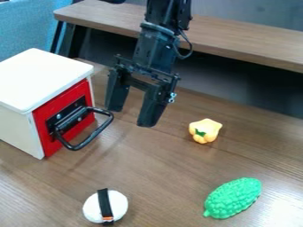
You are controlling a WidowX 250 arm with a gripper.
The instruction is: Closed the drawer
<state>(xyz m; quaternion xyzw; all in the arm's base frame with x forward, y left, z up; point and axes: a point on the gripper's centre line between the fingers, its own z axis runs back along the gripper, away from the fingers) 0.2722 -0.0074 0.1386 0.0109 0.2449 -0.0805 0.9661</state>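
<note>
- Table: brown wood-grain top (172, 177), running under the box and the loose items.
- Bench: long brown wood-look slab (237, 40) across the back, beyond the table.
- Arm: black, jointed robot arm (155, 44), entering at the top edge and hanging down over the table.
- Box: white, smooth-topped cabinet (41, 75) at the left edge, standing on the table.
- Fabric: light blue, textured panel (26, 26) in the upper left corner, behind the box.
- Gripper: black, two-fingered (131, 116), to the right of the box, near the handle. State: released, fingers spread well apart, nothing between them. Contact with the handle: cannot tell.
- Drawer: red, flat front with a black plate (46, 144), set in the box's right-hand face. Position: pushed in, front seated within the white surround.
- Handle: black, bent-bar loop (102, 129), projecting from the drawer front out over the table.
- Green toy: oval, bumpy, shiny piece (232, 198), lying at lower right.
- White toy: rounded piece with a black band and a small orange patch (91, 207), lying at lower left, in front of the box and apart from it.
- Yellow toy: lobed, pepper-like piece with a green mark (208, 126), to the right of the gripper, between it and the right edge.
</note>
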